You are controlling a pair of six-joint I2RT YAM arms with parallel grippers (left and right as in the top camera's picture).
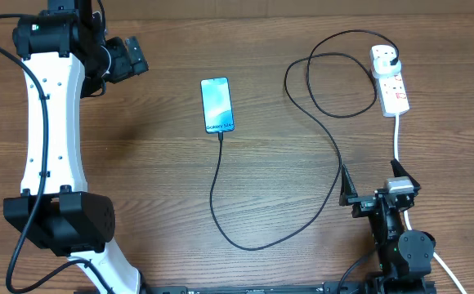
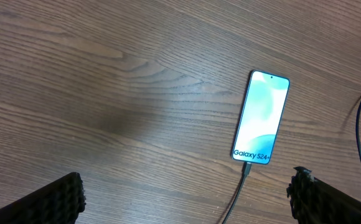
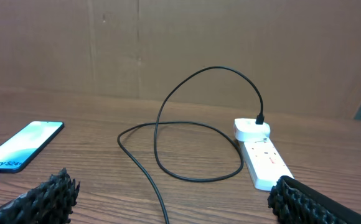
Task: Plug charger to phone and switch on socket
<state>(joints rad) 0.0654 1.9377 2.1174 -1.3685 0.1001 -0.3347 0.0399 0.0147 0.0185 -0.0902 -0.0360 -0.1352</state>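
The phone [image 1: 217,104] lies flat at the table's middle, its blue-teal screen lit. It also shows in the left wrist view [image 2: 261,118] and the right wrist view [image 3: 22,146]. The charger cable [image 1: 221,192] has its tip in the phone's near end [image 2: 246,169]. It loops right to a white plug [image 1: 393,57] seated in the white socket [image 1: 391,88], which also shows in the right wrist view [image 3: 264,158]. My left gripper [image 1: 131,59] is open and empty, far left of the phone. My right gripper [image 1: 374,181] is open and empty, near the socket's white cord.
The thick white cord [image 1: 397,139] runs from the socket towards my right arm's base. The charger cable [image 3: 159,193] crosses the wood left of my right gripper. A brown wall [image 3: 180,43] stands behind the table.
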